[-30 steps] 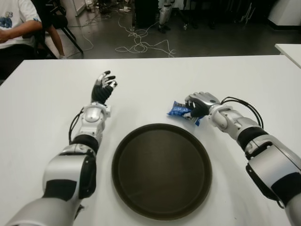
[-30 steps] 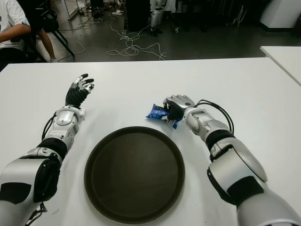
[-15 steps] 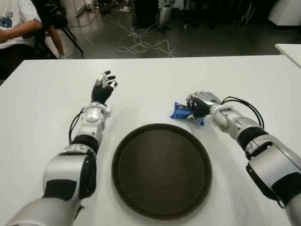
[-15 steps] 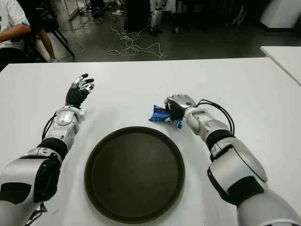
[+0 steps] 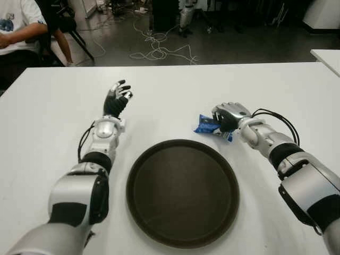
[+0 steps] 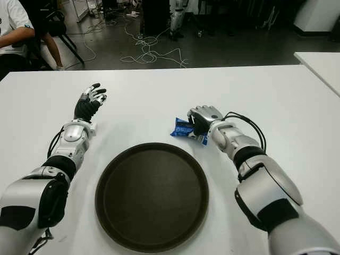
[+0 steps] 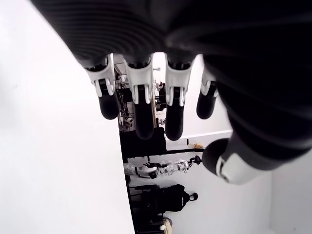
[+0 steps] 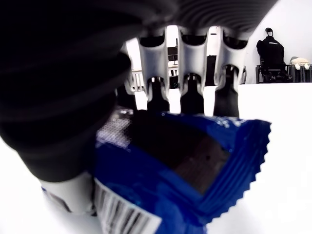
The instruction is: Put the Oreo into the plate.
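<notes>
**Operator:** Where is the Oreo?

**Observer:** You have the Oreo packet (image 5: 208, 125) in your right hand (image 5: 227, 115). It is a blue wrapper, and it shows just beyond the far right edge of the plate (image 5: 143, 164), over the white table (image 5: 175, 90) rather than over the plate. Your right wrist view shows the packet (image 8: 185, 170) close up, with the fingers (image 8: 191, 92) curled down over its top and the thumb against its side, so the hand is clamped on it. From the eye views I cannot tell whether the packet touches the table or is held just off it.

**Operator:** And the plate itself?

**Observer:** It is a round, dark brown plate with a raised rim, sitting on the table in front of you, between your two forearms. Nothing lies in it.

**Operator:** What about my left hand?

**Observer:** Your left hand (image 5: 117, 99) shows well to the left of the packet and beyond the plate's left side. Its fingers point away from you, loosely spread, and they hold nothing. The left wrist view agrees: the fingertips (image 7: 140, 122) hang free with only table and room behind them.

**Operator:** Anything else around?

**Observer:** A person (image 5: 18, 26) in a white shirt sits past the table's far left corner, and cables (image 5: 159, 50) lie across the dark floor beyond the far edge.
</notes>
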